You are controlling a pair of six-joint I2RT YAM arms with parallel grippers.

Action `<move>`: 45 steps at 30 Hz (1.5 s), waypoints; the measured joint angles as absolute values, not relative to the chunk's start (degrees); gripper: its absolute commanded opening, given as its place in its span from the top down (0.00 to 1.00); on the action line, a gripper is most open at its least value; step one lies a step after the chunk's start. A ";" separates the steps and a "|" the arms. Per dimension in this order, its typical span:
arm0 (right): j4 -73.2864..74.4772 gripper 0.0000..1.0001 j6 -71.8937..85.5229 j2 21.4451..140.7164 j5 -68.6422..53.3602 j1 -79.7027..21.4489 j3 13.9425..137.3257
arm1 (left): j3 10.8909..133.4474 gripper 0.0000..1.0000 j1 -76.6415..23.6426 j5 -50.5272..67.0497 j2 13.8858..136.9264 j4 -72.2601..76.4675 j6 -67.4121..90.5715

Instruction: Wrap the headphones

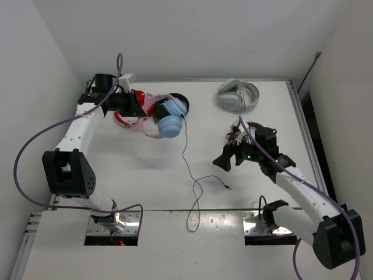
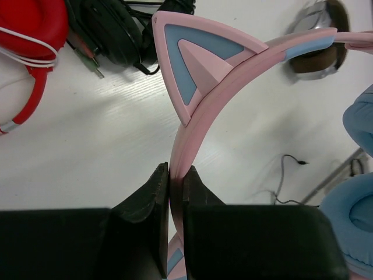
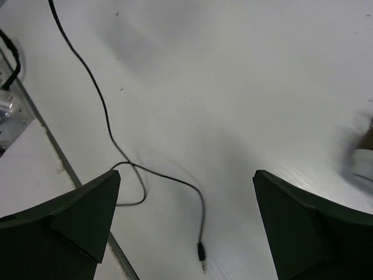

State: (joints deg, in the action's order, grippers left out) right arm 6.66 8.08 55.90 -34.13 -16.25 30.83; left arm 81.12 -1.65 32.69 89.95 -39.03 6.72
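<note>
The headphones [image 1: 166, 119] have a pink cat-ear headband [image 2: 204, 87] and light blue ear cups [image 2: 352, 221]. They hang from my left gripper over the back left of the table. My left gripper [image 2: 176, 175] is shut on the pink headband. The thin black cable [image 1: 186, 157] runs from the blue cup toward the near edge, loops, and ends in a jack plug [image 1: 228, 187]. My right gripper [image 1: 224, 160] is open and empty, held above the table just over the plug [image 3: 201, 256], which lies between its fingers in the right wrist view.
A red pair [image 1: 122, 119] and a black pair [image 1: 178, 100] of headphones lie beside the pink ones. A grey pair [image 1: 239, 96] lies at the back right. The table's metal edge rail [image 3: 64, 166] runs at the left of the right wrist view.
</note>
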 measured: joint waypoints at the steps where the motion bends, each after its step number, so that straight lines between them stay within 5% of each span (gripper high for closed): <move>1: 5.52 0.06 8.49 55.90 -34.28 -17.41 29.78 | 81.60 1.00 -0.80 34.04 90.06 -39.55 7.55; 20: -16.05 0.15 11.35 71.31 -20.91 -41.12 26.30 | 86.08 1.00 8.40 47.07 90.70 -41.06 17.50; 45: -24.82 0.30 39.75 90.43 -6.94 -48.64 38.30 | 76.36 1.00 11.64 51.40 84.29 -25.98 35.16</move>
